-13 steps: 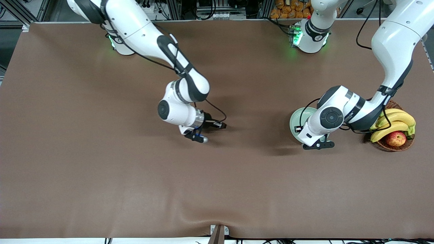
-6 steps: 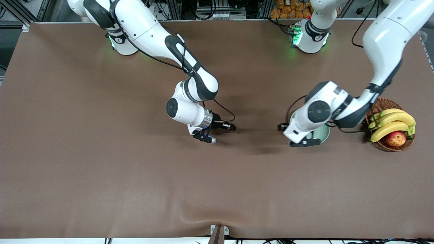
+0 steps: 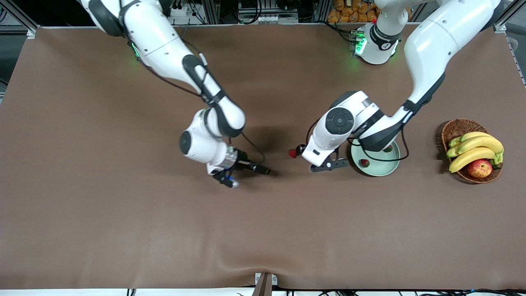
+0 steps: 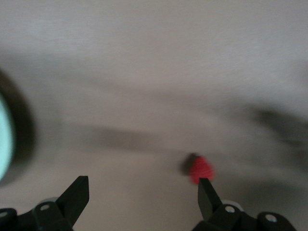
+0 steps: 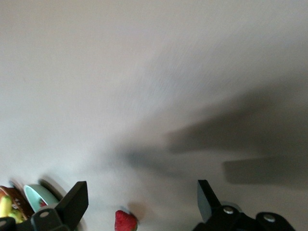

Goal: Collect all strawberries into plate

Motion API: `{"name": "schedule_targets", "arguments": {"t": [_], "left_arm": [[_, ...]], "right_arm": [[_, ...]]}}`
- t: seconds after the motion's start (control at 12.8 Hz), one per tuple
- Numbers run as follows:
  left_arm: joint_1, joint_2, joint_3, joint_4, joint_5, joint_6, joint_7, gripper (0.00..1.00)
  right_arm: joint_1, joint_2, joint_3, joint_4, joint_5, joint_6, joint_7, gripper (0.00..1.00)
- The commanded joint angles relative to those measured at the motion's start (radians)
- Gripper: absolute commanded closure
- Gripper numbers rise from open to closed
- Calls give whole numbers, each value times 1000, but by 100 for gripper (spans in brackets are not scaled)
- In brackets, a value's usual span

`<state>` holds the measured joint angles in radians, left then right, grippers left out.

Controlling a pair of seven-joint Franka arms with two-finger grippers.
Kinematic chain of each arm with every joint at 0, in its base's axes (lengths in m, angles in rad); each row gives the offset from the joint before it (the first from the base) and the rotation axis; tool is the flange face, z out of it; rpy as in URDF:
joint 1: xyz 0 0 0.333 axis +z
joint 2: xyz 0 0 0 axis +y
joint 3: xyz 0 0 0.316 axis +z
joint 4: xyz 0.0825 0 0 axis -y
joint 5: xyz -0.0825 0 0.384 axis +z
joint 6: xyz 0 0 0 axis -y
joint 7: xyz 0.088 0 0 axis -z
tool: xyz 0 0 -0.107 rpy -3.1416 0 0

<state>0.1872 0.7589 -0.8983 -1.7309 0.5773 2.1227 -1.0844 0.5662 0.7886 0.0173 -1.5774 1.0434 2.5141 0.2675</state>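
Left gripper [image 3: 318, 158], fingers [image 4: 77, 195] spread wide and holding nothing, hangs well above the brown tablecloth [image 3: 123, 213], just beside the mint-green plate [image 3: 384, 170] on the side toward the right arm's end of the table. One loose strawberry [image 3: 292, 153] lies on the cloth below this gripper's fingertips, outside the plate; in the left wrist view the same berry [image 4: 200, 169] sits just ahead of one fingertip. A second strawberry [image 3: 364, 163] rests inside the plate, and another small dark-capped berry [image 3: 388, 149] lies there partly hidden under the left arm. Right gripper [image 3: 238, 174], fingers [image 5: 72, 202] likewise parted and empty, hangs over bare cloth well apart from the plate. A wicker basket [image 3: 456, 128] with bananas [image 3: 476, 149] and an apple [image 3: 480, 168] stands near the plate, toward the left arm's end of the table.
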Motion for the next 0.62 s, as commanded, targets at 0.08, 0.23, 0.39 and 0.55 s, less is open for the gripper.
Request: {"name": "schedule_targets", "arguments": {"t": [0.08, 0.23, 0.39, 0.55], "left_arm": [[-176, 65, 100, 86, -31, 95, -84, 0], [-245, 60, 163, 93, -28, 99, -141, 0], [-235, 57, 165, 68, -25, 94, -123, 0], [-233, 57, 171, 59, -25, 91, -91, 0]], "right_arm": [[-204, -155, 13, -121, -142, -182, -51, 0], [-316, -224, 13, -113, -378, -329, -51, 0], [-393, -299, 15, -107, -636, -455, -53, 0], [-455, -388, 15, -101, -771, -575, -57, 0]]}}
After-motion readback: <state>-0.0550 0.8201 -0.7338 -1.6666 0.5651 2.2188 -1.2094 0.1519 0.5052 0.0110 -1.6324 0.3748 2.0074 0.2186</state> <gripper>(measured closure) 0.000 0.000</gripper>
